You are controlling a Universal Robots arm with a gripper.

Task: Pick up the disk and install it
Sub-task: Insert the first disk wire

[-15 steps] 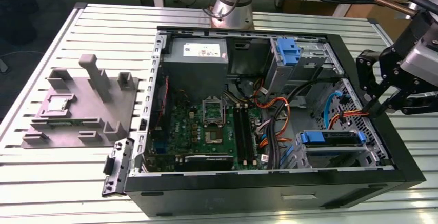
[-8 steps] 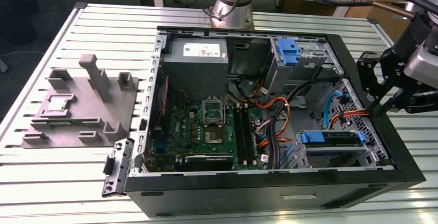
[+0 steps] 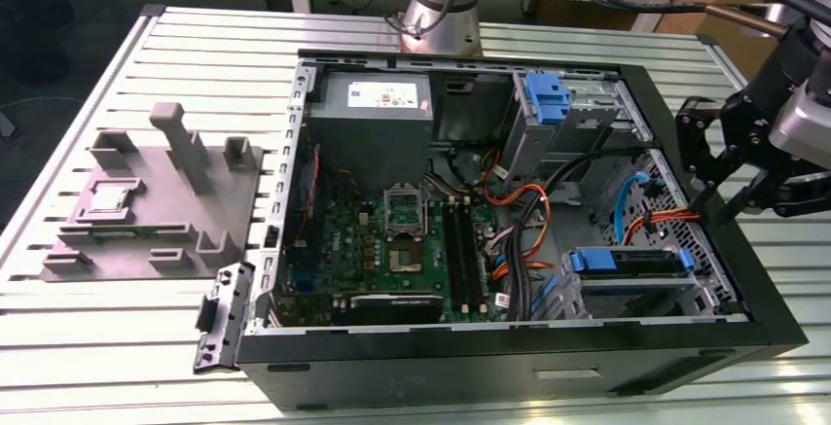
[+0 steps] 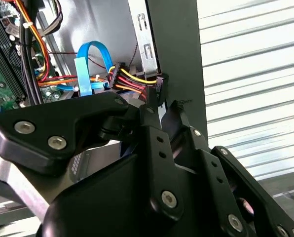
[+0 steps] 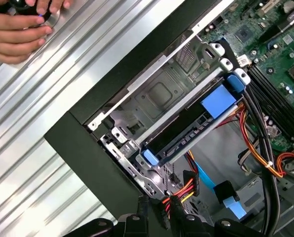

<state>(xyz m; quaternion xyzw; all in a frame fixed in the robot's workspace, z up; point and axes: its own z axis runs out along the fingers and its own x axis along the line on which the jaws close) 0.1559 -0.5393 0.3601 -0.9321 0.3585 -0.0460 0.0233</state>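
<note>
Your gripper (image 3: 714, 192) hangs at the computer case (image 3: 520, 367), above its wall on the exterior view's right. It carries no disk, and it is partly open.

In the first wrist view, the disk (image 5: 184, 133) lies edge-on inside the drive cage (image 5: 157, 94), a dark slab framed by its blue carrier, filling 1 slot. The slot beside it is bare metal. In the exterior view the same blue carrier (image 3: 628, 262) sits in the cage at the case's corner near the gripper. The label faces away, so you cannot confirm it.

Judging from this, the pick-up and the slide into the cage look done, and the carrier appears level with the cage's rails. Whether it is latched fully home you cannot see.

In the second wrist view, the gripper (image 4: 163, 103) is just beside the black plug (image 4: 157, 84) of a red, yellow and black cable bundle. That plug appears to hang free against the case wall, so the wiring seems unfinished.

A person's hand (image 5: 18, 27) rests on the slatted table (image 3: 195, 36), well apart from the case.
</note>
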